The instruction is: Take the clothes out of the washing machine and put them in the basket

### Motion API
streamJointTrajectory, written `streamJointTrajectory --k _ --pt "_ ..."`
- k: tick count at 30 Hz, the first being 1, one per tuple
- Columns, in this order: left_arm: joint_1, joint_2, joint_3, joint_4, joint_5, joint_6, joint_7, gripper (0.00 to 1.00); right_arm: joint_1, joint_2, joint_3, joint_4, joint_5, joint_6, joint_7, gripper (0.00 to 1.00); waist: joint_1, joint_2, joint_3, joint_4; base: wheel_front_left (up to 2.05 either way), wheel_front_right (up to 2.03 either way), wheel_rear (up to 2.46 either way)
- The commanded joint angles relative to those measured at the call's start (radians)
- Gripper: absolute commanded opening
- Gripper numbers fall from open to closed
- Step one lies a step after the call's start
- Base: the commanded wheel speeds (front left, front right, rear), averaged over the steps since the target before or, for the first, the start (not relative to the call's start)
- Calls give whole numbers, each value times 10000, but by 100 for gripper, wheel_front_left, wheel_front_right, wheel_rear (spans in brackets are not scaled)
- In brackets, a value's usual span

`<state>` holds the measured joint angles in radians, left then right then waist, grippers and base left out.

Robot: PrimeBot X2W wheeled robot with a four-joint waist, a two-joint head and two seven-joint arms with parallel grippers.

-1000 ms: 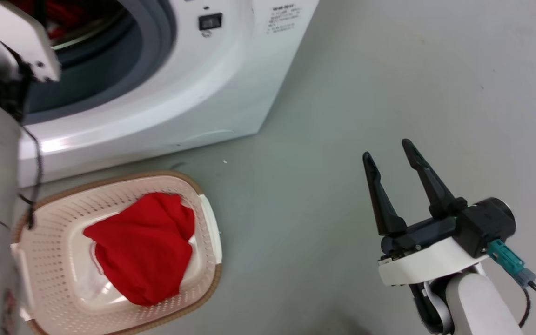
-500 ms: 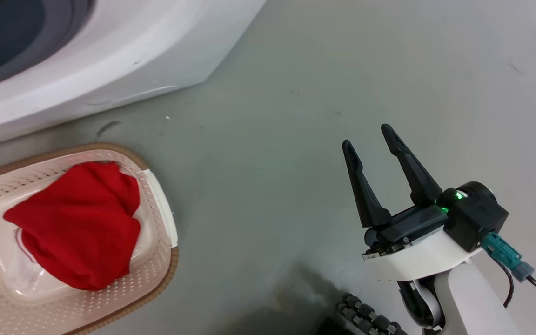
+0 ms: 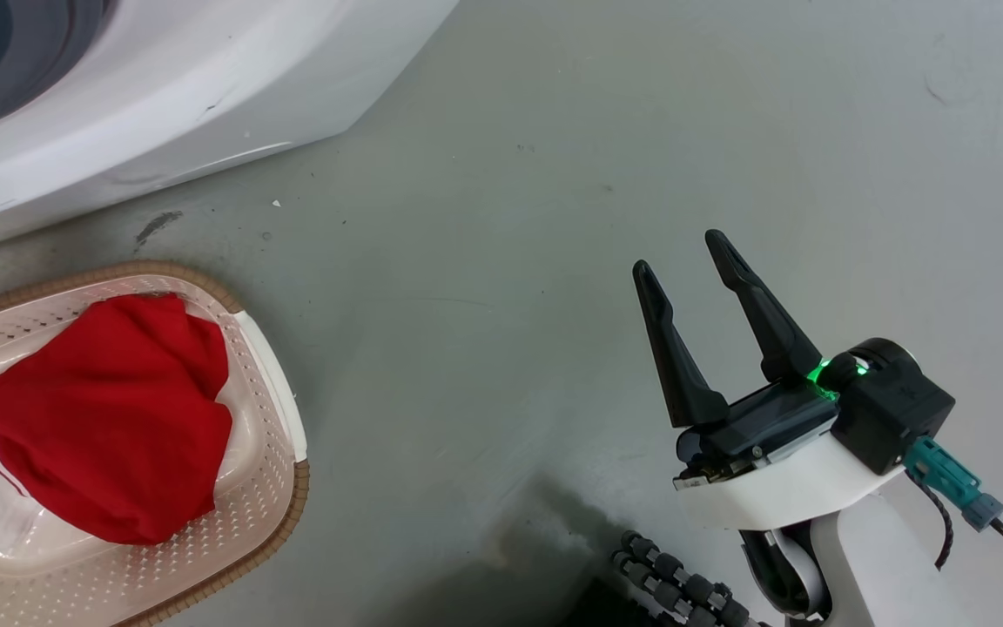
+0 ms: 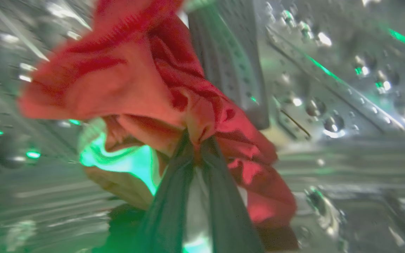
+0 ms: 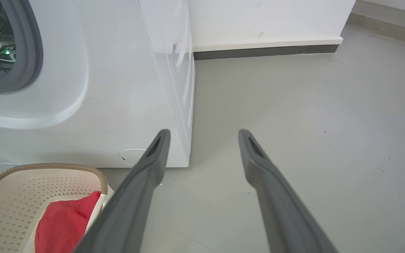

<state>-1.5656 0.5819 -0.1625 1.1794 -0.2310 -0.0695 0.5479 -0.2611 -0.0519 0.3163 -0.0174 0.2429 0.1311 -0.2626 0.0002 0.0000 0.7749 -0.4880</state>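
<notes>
In the left wrist view my left gripper [image 4: 195, 138] is shut on a bunched red garment [image 4: 135, 80] inside the shiny perforated drum [image 4: 329, 88] of the washing machine [image 3: 162, 96]. Another red garment [image 3: 101, 427] lies in the cream basket [image 3: 279, 435] on the floor, at the lower left of the head view. My right gripper [image 3: 684, 252] hovers open over bare floor to the right of the basket, with nothing between its fingers. The right wrist view shows the washing machine [image 5: 118, 88], the basket [image 5: 19, 186] with the red garment [image 5: 65, 225], and my right gripper [image 5: 204, 135].
Grey floor [image 3: 554, 174] spreads to the right of the washer and basket. A white wall with a dark baseboard [image 5: 265, 51] runs behind. A black ribbed cable [image 3: 676, 592] lies near my right arm's base.
The head camera has swung right and down, so washer and basket slid toward the left edge and my left arm left the picture. My right gripper stays open.
</notes>
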Motion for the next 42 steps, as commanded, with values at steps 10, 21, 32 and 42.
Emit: streamJointTrajectory --k 10,21,32,42 --pt "1097 144 -66 -1679 104 724 -2123 0 -226 28 -200 39 -109 -7 -29 100 -2 0 -406 227 0 0 0" --pt "3890 -490 147 -2445 -333 1062 -5950 0 242 23 -727 383 -638 -7 -25 100 -2 0 -2399 796 0 0 0" --pt "5766 -1377 54 -2520 -729 767 -7937 0 859 19 -1289 676 -1134 -8 85 100 -2 0 -4259 1700 0 0 0" --pt "7218 -1955 156 -3846 -994 459 -8145 0 1438 23 -1825 390 -1428 -7 511 100 -2 0 -5544 2450 0 0 0"
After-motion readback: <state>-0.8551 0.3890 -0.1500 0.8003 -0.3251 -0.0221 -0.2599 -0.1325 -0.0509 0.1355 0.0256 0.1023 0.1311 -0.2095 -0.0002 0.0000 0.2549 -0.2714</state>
